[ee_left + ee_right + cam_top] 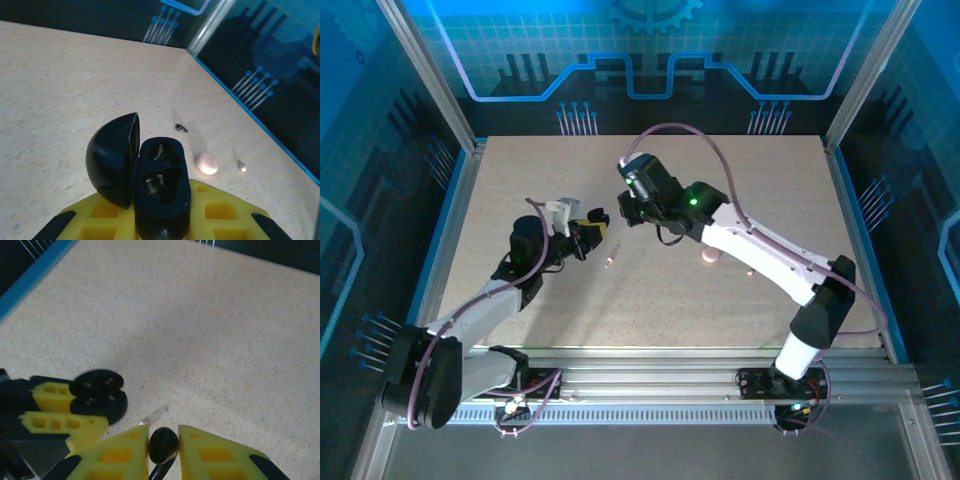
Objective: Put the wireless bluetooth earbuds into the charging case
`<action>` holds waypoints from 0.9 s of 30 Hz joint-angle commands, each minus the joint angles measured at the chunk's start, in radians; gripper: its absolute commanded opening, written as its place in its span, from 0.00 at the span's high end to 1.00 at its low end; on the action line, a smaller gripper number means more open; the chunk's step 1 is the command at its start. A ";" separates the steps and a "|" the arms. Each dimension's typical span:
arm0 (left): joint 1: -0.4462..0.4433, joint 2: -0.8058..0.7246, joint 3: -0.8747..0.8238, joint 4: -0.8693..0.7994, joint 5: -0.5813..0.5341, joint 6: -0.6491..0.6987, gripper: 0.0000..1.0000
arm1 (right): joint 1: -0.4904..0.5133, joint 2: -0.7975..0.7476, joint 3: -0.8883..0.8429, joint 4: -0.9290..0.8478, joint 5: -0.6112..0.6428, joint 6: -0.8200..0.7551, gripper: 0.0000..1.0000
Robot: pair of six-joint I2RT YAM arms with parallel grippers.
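Observation:
The charging case (161, 182) is black, with its lid (111, 159) swung open to the left and two dark wells facing up. My left gripper (162, 220) is shut on its base, held above the table at centre left (586, 236). My right gripper (163, 441) is shut on a black earbud (163, 445), pinched between its yellow fingers. In the right wrist view the case (97, 392) sits to the upper left of that earbud, a short gap away. Seen from above, the right gripper (628, 208) hangs just to the upper right of the case (599, 219).
A small pale pink round piece (709, 257) lies on the table under the right arm, also to the right of the case (206, 163). A thin clear sliver (611, 258) lies between the grippers. A small dark bit (181, 128) lies farther out. Blue walls ring the table.

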 commanded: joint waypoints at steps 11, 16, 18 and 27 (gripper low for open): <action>-0.096 0.176 0.121 0.364 0.230 -0.002 0.81 | -0.029 -0.212 -0.243 0.349 -0.082 -0.279 0.79; -0.119 0.201 0.134 0.415 0.273 0.022 0.80 | -0.043 -0.264 -0.335 0.449 -0.130 -0.305 0.80; -0.126 0.199 0.135 0.414 0.275 0.040 0.80 | -0.048 -0.279 -0.359 0.477 -0.141 -0.316 0.80; -0.132 0.206 0.143 0.438 0.271 0.002 0.80 | -0.059 -0.298 -0.404 0.527 -0.188 -0.307 0.79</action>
